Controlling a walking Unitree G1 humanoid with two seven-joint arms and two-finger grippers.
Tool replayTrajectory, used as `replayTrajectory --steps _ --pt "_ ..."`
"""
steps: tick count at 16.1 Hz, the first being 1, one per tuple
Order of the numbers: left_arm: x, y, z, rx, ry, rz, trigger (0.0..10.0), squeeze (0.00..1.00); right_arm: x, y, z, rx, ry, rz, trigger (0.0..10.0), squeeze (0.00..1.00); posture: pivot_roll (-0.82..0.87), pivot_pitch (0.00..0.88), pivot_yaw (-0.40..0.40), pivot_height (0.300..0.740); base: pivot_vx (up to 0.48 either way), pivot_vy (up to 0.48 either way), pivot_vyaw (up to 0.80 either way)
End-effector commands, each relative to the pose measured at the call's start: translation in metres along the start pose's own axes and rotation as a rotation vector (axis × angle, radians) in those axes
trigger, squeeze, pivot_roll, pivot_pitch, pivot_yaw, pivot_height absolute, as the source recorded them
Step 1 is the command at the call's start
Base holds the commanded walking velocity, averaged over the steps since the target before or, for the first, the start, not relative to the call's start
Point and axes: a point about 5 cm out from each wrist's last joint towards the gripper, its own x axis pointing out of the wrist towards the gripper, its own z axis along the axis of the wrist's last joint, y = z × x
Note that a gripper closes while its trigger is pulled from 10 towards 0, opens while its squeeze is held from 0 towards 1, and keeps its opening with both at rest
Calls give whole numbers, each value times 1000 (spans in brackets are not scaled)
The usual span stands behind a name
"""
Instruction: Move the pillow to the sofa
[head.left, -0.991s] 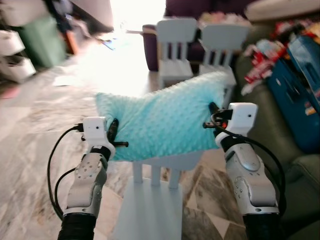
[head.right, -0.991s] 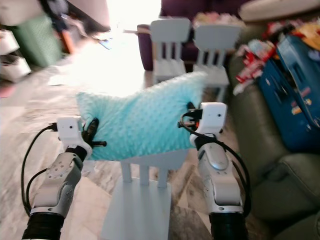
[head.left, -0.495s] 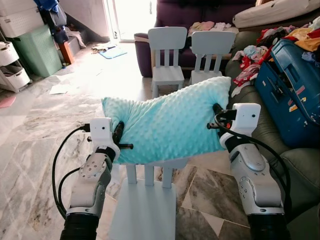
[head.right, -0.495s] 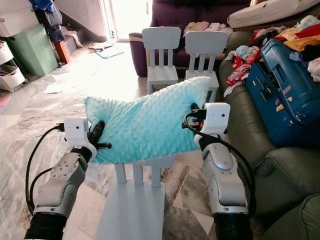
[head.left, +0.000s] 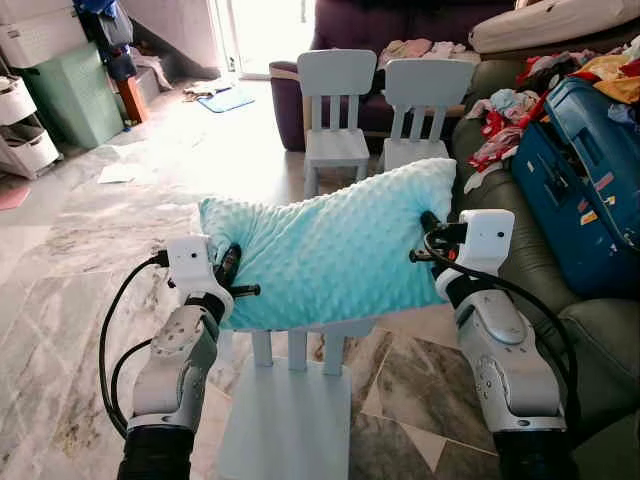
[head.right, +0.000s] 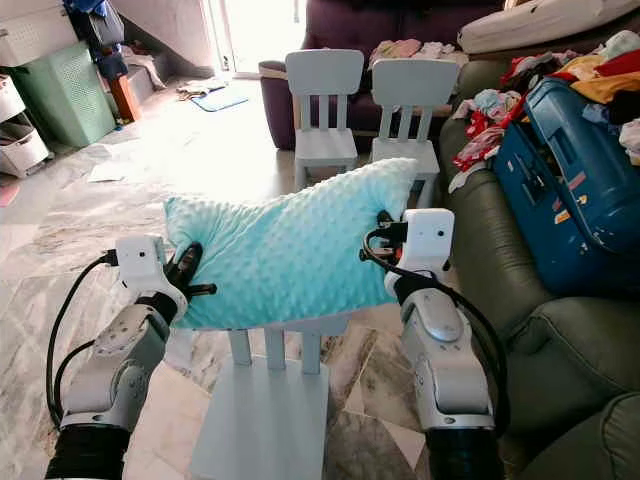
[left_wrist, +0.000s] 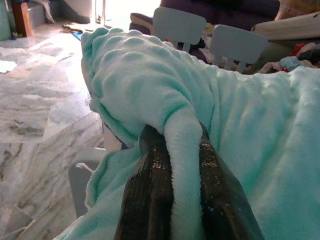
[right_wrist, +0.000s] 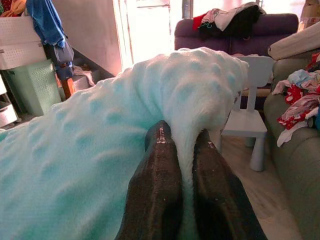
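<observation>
Above the small pale chair (head.left: 290, 400), I am holding the turquoise pillow (head.left: 330, 250) up, my left gripper (head.left: 228, 268) and right gripper (head.left: 428, 232) each clamped on one end.

The dimpled aqua pillow (head.left: 330, 250) hangs lengthwise in the air, seemingly just clear of the small chair's back.

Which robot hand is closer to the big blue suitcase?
Right. The right gripper, pinching the pillow, is just beside the blue suitcase; the left gripper holds the pillow's far end.
</observation>
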Motion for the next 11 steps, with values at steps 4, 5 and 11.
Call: replayTrajectory --steps 4,5,11 --pt "0 -1 8 0 -19 -9 10000 0 -2 2 4 3 -14 3 10000 0 -194 0 10 740 0 0 0" --pt "0 -2 7 -2 -18 -10 10000 0 -3 2 4 4 -13 0 10000 0 -196 0 11 740 0 0 0" --pt "0 -4 7 -4 -14 -15 10000 0 -4 0 4 5 -8 -7 10000 0 -200 0 11 740 0 0 0"
